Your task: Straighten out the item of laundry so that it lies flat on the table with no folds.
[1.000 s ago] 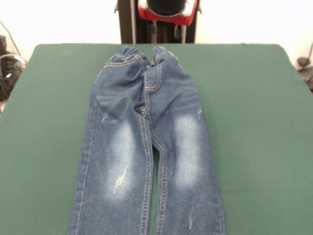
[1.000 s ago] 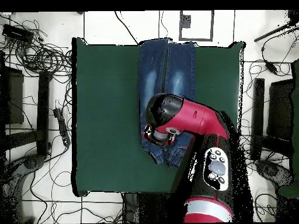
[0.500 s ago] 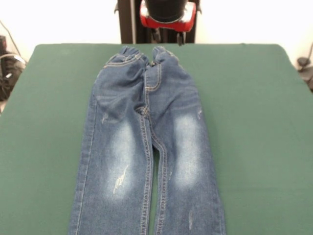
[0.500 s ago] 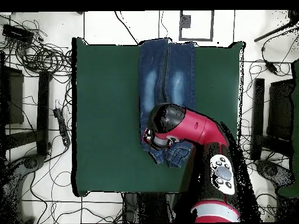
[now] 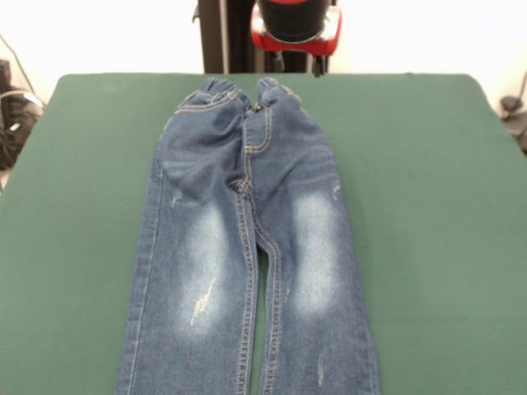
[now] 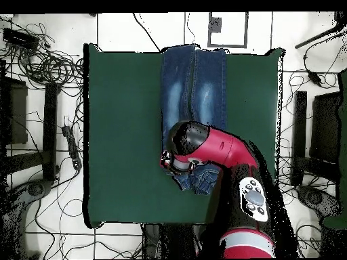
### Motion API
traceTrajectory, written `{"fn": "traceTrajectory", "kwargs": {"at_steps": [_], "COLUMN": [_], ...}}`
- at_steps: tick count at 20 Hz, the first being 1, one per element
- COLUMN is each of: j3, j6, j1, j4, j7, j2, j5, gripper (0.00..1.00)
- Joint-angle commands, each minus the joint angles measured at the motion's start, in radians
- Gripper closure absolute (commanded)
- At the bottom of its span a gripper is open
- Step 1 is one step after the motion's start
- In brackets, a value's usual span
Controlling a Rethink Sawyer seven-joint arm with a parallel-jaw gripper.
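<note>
The arm (image 6: 223,152) is glossy red over black — a thick, rounded tube of red shell with a bulbous black cap (image 6: 184,137) at its outer end. Beneath that cap sits a short ringed section, pale and dark in bands, edged in red. Further back along the arm lies a grey oval panel (image 6: 253,198) carrying several small round dark buttons, set into black housing. Near the base a light grey band (image 6: 245,242) wraps the red body. In the front view only a red collar with a black rounded part (image 5: 295,23) shows, before a black upright pedestal (image 5: 224,37).
</note>
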Motion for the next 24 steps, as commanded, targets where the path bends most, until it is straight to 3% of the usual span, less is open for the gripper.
{"fn": "traceTrajectory", "kwargs": {"at_steps": [1, 13, 20, 24], "j3": [0.113, -0.031, -0.035, -0.002], "j6": [-0.177, -0.178, -0.135, -0.136], "j1": [0.021, 0.114, 0.098, 0.048], "j4": [0.042, -0.117, -0.100, -0.059], "j7": [0.064, 0.152, 0.204, 0.223], "j2": [0.107, 0.180, 0.205, 0.218], "j5": [-0.040, -0.211, -0.177, -0.100], "gripper": [0.00, 0.00, 0.00, 0.00]}}
